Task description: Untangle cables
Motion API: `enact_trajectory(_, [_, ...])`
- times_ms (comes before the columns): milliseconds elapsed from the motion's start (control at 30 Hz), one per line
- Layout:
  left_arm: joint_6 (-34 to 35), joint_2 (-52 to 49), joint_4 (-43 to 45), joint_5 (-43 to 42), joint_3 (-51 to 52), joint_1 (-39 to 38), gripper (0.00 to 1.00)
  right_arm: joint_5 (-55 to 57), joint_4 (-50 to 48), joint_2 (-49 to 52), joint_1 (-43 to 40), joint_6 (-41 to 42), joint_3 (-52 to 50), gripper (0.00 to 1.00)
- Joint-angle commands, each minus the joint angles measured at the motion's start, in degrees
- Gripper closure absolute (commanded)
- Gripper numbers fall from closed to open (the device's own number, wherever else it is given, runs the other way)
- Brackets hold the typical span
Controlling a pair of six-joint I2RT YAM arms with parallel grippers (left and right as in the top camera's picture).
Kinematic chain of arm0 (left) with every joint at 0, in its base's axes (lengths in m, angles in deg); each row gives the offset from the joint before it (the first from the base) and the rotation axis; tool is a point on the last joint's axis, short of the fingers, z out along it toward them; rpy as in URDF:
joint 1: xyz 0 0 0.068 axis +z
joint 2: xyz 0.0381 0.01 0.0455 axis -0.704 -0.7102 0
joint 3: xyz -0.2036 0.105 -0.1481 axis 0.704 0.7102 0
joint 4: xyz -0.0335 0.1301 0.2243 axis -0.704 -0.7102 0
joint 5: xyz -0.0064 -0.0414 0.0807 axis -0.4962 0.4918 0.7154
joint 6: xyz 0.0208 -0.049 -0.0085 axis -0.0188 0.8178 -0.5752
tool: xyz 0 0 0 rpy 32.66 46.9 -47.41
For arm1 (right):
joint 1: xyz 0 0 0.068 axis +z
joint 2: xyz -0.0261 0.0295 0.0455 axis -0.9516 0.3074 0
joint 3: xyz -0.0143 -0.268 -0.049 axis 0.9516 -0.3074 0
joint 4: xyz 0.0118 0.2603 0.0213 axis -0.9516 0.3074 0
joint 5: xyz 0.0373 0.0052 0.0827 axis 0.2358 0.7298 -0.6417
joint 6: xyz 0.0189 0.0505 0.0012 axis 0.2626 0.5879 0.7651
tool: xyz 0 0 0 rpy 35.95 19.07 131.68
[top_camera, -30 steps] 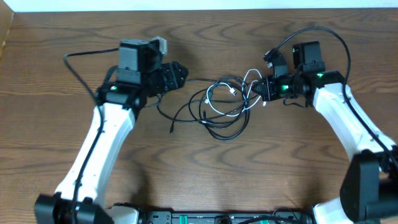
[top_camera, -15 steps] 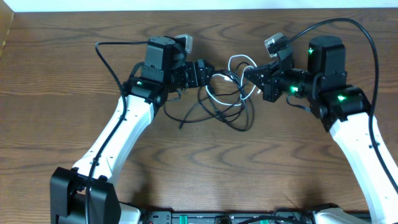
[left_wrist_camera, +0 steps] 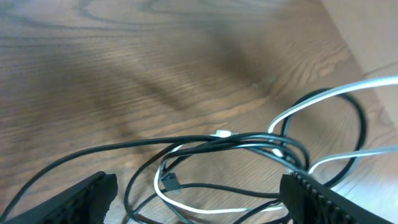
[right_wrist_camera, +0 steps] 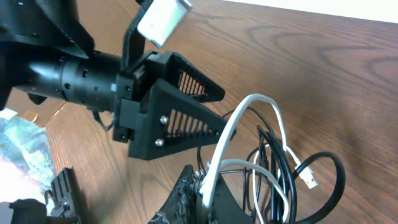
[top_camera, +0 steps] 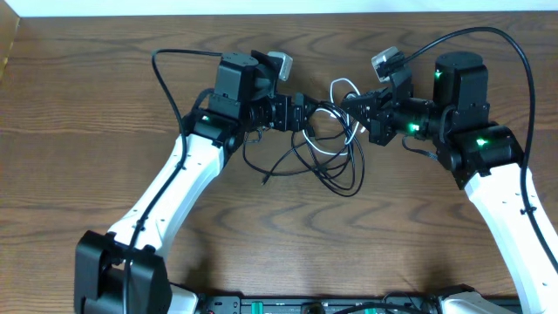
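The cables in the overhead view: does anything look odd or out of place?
Only the tangle: black cables and the white cable cross in one knot. The right gripper pinches the white cable. Nothing looks damaged.

Table (top_camera: pixel 87 105): dark brown wood with long wavy grain, filling nearly the whole overhead view.
Far edge of the table: a narrow white strip (top_camera: pixel 131 7) runs along it; wall or floor, cannot tell.
Far left corner of the table: a sliver of lighter brown board (top_camera: pixel 7 39).
Beyond the table's edge, left wrist view: a pale tan surface (left_wrist_camera: pixel 373 31), blurred.
Light: soft and even, with a dull sheen on the table's wood and blurred-edged shadows.
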State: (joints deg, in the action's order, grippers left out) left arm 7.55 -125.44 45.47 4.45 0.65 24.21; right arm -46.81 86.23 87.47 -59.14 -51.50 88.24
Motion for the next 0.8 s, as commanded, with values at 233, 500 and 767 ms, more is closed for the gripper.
enact_trajectory(233, [-15.56, -8.07, 6.47, -0.42, -0.15, -2.73, 0.12, -1.25, 0.68, -0.52, 0.28, 0.52, 1.14, 0.99])
enact_trajectory(500, [-15.52, -12.26, 14.38, 9.99, -0.15, -4.90, 0.12, -1.27, 1.31, -0.52, 0.28, 0.52, 1.14, 0.99])
enact_trajectory(767, [-15.50, -17.77, 22.21, 11.41, -0.15, -7.34, 0.24, -1.40, 1.51, -0.52, 0.28, 0.52, 1.11, 0.99])
